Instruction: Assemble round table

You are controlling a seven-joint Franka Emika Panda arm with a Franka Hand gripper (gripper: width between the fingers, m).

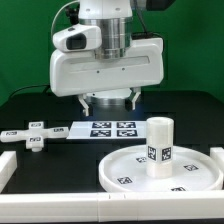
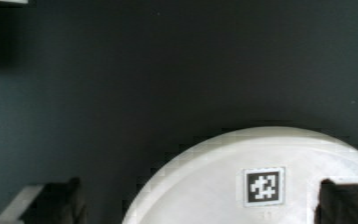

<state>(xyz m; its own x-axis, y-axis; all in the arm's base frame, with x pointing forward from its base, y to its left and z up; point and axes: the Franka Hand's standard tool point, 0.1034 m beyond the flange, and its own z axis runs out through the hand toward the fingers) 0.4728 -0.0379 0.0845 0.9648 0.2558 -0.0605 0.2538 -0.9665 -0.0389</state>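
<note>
End effector (image 1: 110, 101) spread wide, holding nothing, above the worktop (image 1: 190, 108). Cylinder (image 1: 159, 135) upright, long axis vertical, on the round disc (image 1: 125, 166) at the exterior view's right. Cross-shaped piece (image 1: 30, 136) flat at that view's left.

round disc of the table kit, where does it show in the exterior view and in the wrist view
Exterior view: the round disc lies low on the exterior view's right, with the cylinder upright on it.
Wrist view: the white curved part with one tag, likely the disc's edge, shows between the fingertips of the gripper.
Shared landmark: the open gripper.
</note>
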